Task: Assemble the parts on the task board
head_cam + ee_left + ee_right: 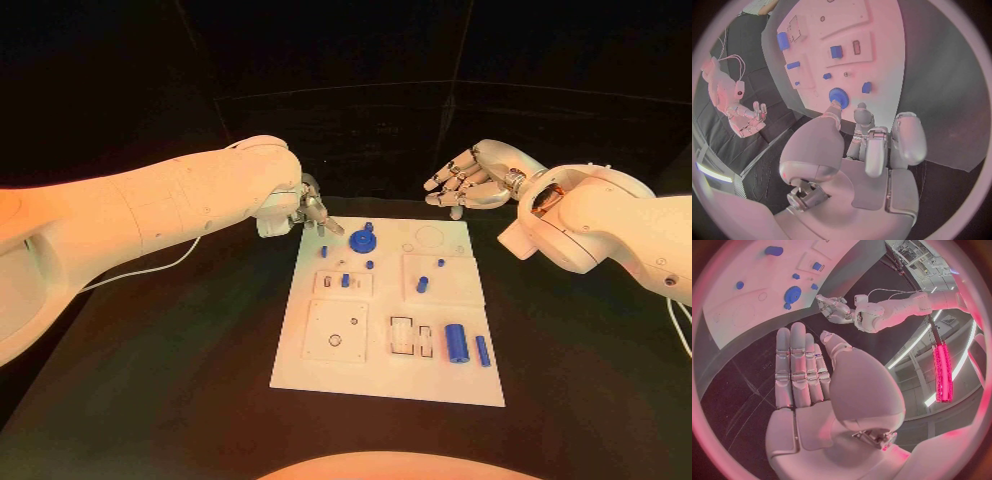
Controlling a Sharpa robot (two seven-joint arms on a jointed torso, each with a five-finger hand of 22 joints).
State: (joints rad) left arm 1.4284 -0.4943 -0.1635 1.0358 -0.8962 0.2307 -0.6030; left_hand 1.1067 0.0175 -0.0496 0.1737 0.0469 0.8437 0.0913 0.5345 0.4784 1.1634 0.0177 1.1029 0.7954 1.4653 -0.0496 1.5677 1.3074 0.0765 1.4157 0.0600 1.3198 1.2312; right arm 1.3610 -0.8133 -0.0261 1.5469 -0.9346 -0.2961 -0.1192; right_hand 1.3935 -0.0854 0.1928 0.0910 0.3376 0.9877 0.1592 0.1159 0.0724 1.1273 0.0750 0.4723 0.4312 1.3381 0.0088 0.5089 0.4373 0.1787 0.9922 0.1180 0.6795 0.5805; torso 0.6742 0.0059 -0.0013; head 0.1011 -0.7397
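Head view — blue gear [362, 240] beside left hand [307, 213].

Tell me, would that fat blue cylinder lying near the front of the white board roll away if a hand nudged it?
Probably, if nudged sideways: the blue cylinder lies on its round side on the flat task board. It looks like rigid, smooth plastic, so likely stiff, light, and a bit slippery. The thinner blue pin beside it might stop a roll that way.

— Can you see whether the left hand [306, 212] touches the gear [362, 240]?
— It doesn't; my head view has its fingertips in the air, at the board's [325, 372] far edge.
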